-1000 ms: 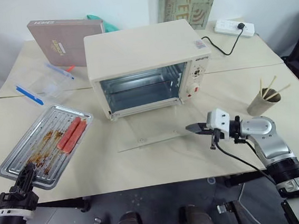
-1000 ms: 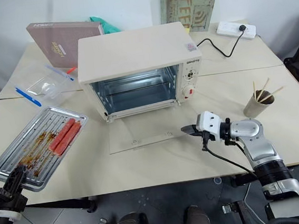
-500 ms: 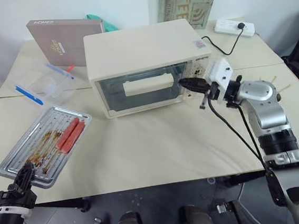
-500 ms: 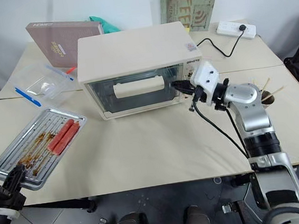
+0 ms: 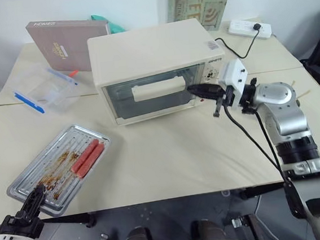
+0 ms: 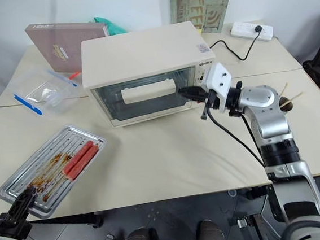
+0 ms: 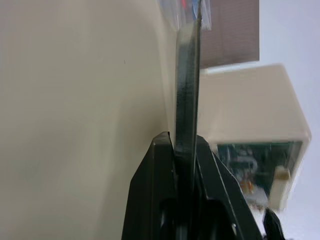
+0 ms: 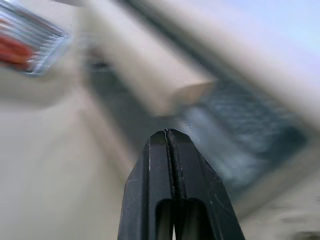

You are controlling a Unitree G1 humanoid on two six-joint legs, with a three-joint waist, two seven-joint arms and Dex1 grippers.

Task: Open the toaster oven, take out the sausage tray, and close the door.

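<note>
Cream table (image 5: 170,164): toaster oven (image 5: 155,69) door (image 5: 149,95) shut, right gripper (image 5: 190,89) closed empty at its handle end; left gripper (image 6: 26,195) clamps sausage tray (image 5: 57,169) rim near front-left edge.

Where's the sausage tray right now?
The sausage tray is held just above the table's near left corner, in front and to the left of the toaster oven; the left gripper grips its near edge.

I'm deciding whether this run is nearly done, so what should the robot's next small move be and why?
Probably move the left claw right, to the table in front of the oven, and only then let go: it is shut on the rim of the sausage tray, which is held up off the table, and the door looks shut, with the shut right claw at it.
</note>
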